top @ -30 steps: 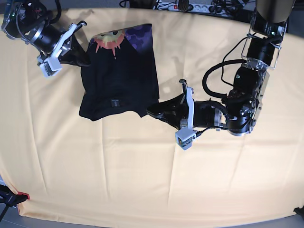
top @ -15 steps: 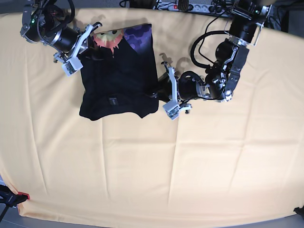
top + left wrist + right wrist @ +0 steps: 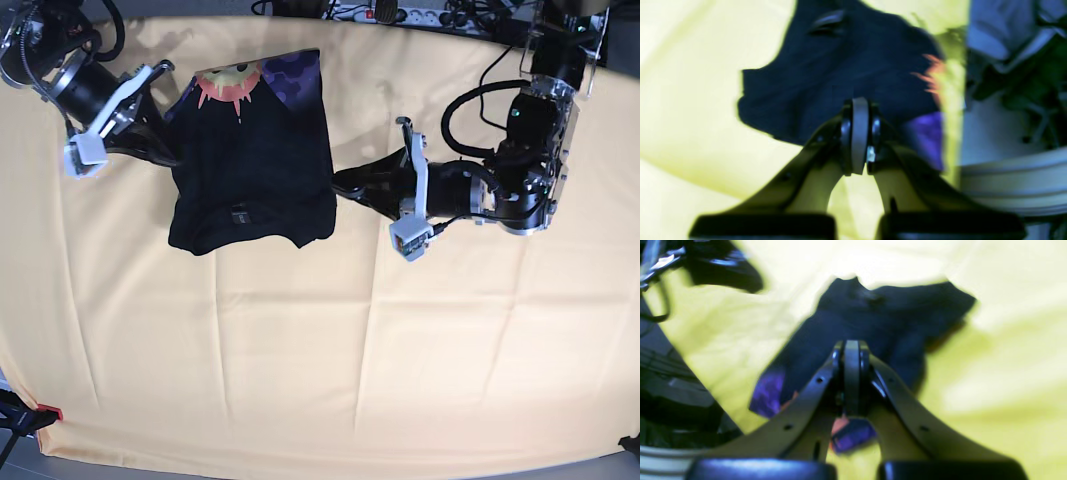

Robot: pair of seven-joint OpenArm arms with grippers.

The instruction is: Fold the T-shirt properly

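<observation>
Both sets of jaws are being kept pressed together on nothing, the left gripper [image 3: 338, 184] just beside the T-shirt's [image 3: 255, 160] right edge and the right gripper [image 3: 172, 157] at its left edge. The T-shirt is lying folded near the table cloth's [image 3: 300, 350] far edge, print partly showing. The fold is judged nearly done; a final tidy or a clear retreat is being called for.

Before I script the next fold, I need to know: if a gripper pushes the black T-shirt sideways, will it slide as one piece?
Probably not. The T-shirt is soft cloth lying in folded layers, so a push would likely bunch the near edge. The table cloth beneath already shows creases and may drag along with it.
</observation>
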